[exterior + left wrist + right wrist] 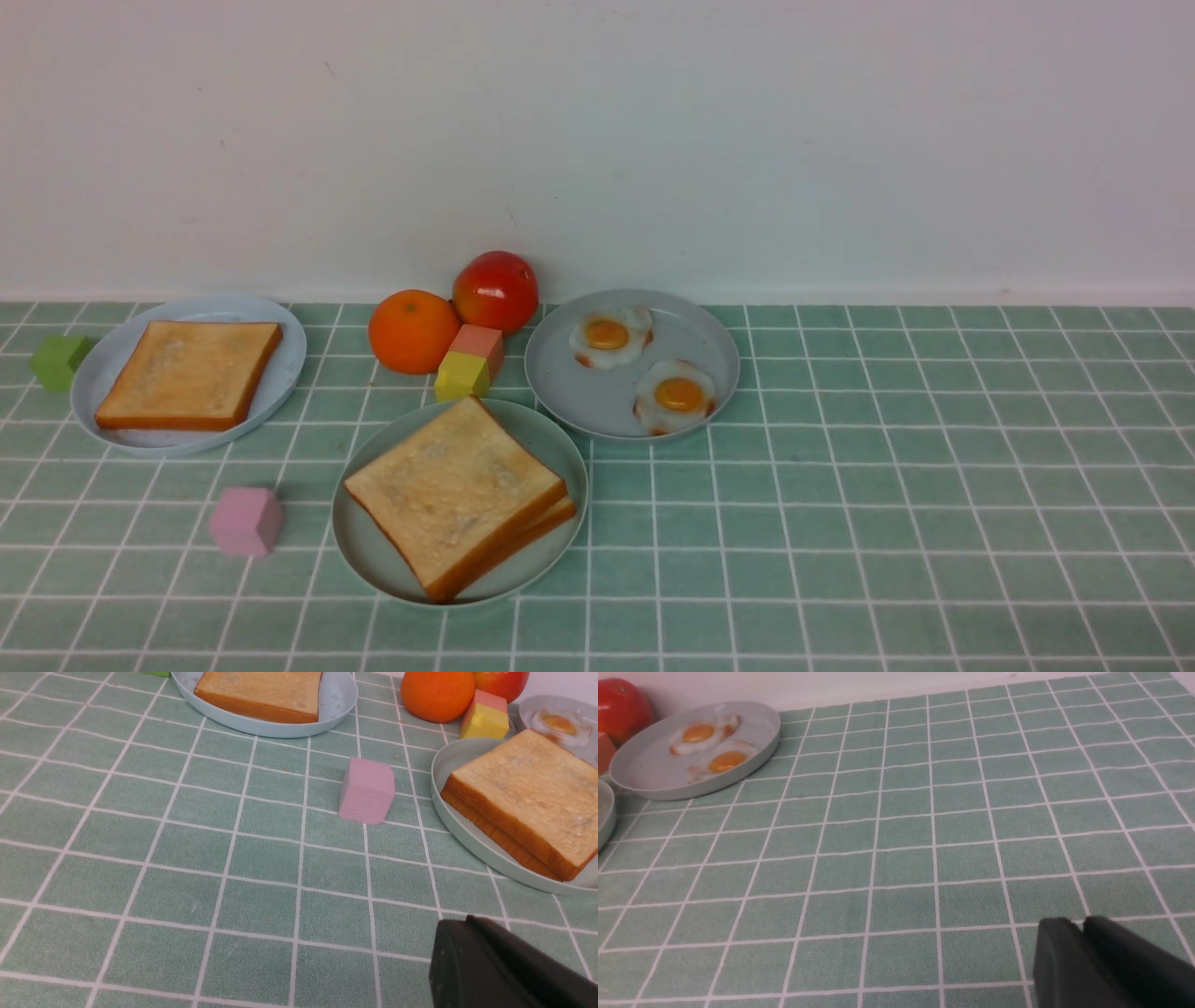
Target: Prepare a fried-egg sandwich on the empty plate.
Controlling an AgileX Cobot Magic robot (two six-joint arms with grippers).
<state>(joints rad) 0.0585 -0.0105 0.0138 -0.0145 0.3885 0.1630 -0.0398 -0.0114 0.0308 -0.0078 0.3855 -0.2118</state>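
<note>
Two golden toast slices (453,485) lie stacked, slightly offset, on the mint-green plate (369,560) at the front centre; I cannot see whether an egg lies between them. In the left wrist view the stack (528,793) and the plate (448,765) show again. Two fried eggs (609,336) (677,395) lie on the grey plate (579,392). Neither arm shows in the front view. My left gripper (467,919) is shut and empty above bare cloth, near the plate. My right gripper (1080,921) has its fingers together, empty, well away from the grey plate (644,772).
A single toast (191,373) lies on the bluish-white plate (289,364) at the back left. An orange (413,329), a red fruit (496,289), a yellow block (464,375) and a salmon block (478,343) crowd between the plates. A pink cube (246,521) and a green cube (60,361) stand left.
</note>
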